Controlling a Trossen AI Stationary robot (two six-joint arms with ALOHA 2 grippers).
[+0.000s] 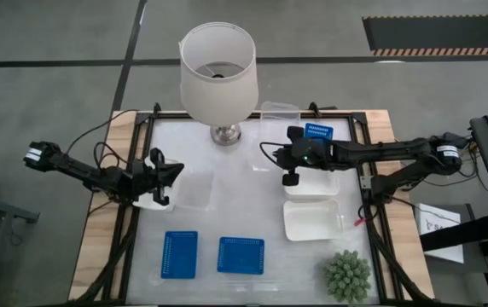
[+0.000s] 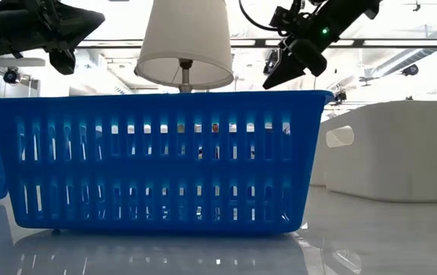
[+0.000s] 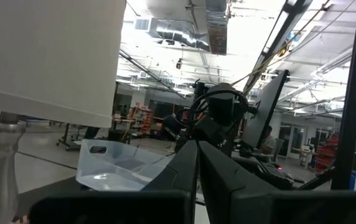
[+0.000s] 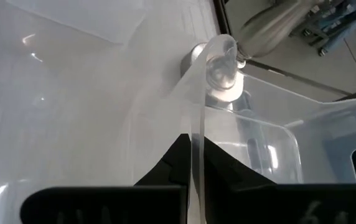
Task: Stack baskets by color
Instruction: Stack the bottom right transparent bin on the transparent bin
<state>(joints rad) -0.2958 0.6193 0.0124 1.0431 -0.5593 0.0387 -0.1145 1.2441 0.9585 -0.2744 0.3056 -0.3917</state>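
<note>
One white table (image 1: 252,205), bearing white-shaded metal lamp (image 1: 218,60) at rear. Finds two white rectangular plastic baskets (image 1: 312,220) right of centre, two blue dotted baskets (image 1: 180,254) side by side in front. Shows right gripper (image 4: 192,140) pinching clear plastic basket (image 4: 277,143) by its wall; left gripper (image 3: 198,146) pressed together, empty, at left.

The left arm reaches in from the counter's left edge, its gripper (image 1: 169,173) raised and closed with nothing between its fingers. The right arm stretches in from the right side (elbow high, wrist lower); its gripper (image 1: 290,177) is closed, seemingly on a clear basket's (image 4: 271,149) rim.
</note>
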